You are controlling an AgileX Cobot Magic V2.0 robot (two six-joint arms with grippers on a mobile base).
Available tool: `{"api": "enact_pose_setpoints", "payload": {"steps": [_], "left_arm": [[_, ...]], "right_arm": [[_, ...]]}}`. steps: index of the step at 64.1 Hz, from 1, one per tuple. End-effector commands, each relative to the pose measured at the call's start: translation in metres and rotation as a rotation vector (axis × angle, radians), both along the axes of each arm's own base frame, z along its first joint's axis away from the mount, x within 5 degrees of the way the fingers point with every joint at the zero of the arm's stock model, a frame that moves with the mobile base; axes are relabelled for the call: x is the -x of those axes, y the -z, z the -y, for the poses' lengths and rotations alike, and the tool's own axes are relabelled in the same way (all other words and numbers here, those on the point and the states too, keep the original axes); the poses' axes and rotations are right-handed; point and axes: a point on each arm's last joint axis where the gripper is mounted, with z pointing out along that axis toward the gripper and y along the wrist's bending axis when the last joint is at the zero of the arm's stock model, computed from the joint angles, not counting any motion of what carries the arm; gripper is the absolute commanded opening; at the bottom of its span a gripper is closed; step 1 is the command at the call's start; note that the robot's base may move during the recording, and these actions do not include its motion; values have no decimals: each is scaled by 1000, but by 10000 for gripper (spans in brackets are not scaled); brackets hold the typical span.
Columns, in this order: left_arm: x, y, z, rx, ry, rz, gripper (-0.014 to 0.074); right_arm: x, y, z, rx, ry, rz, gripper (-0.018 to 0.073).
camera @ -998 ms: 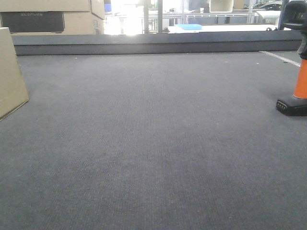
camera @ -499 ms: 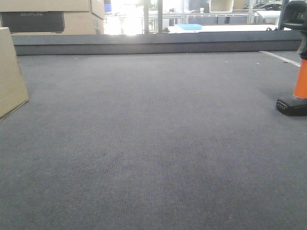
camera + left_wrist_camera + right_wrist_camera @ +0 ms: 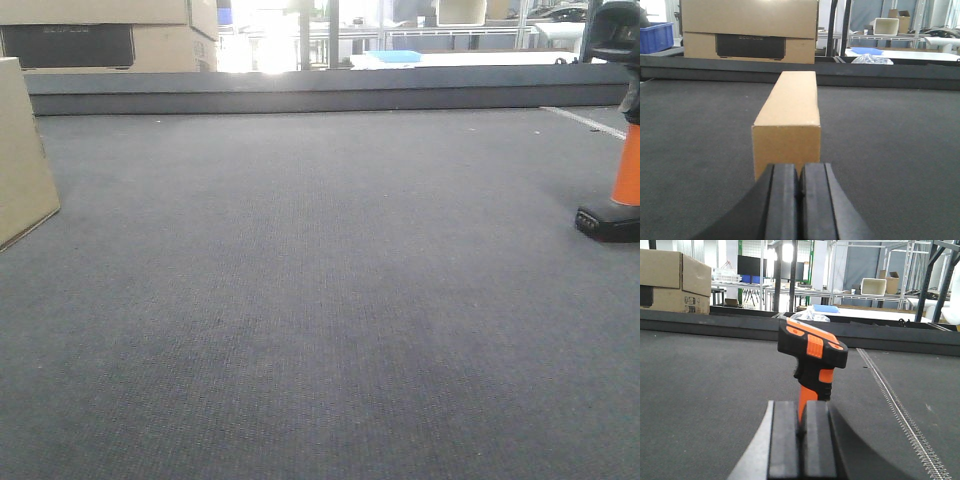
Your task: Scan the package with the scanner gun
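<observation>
The left gripper [image 3: 799,200] shows in its wrist view with its two black pads pressed together and nothing between them. Just beyond it lies the package [image 3: 788,125], one plain light-brown cardboard box, flat and oblong, with its small end face toward the gripper and its long axis running straight away toward the far edge of the dark grey surface [image 3: 900,140]. No label shows on the faces in view. In the front view the package sits at the far left edge of the frame.

The right gripper [image 3: 801,440] likewise has its pads closed together, holding nothing. Just beyond it stands the scanner gun [image 3: 812,357], one only, upright on the surface, with a black head marked orange on top and an orange handle; the head points to the left of that view. In the front view its chunky black foot rests on the surface at the far right.

Behind the package, past the surface's raised rim, stands one bigger cardboard box [image 3: 749,30] with a black panel.
</observation>
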Motion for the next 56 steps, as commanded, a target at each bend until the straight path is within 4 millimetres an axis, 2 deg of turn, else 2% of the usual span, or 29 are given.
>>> {"api": "enact_pose_setpoints", "payload": {"steps": [1,56], "left_arm": [[0,-2,1,-1,9,24,-111],[0,-2,1,-1,9,24,-111]], "right_arm": [[0,-2,0,0,3,22,-168],[0,-2,0,0,3,22,-168]]}}
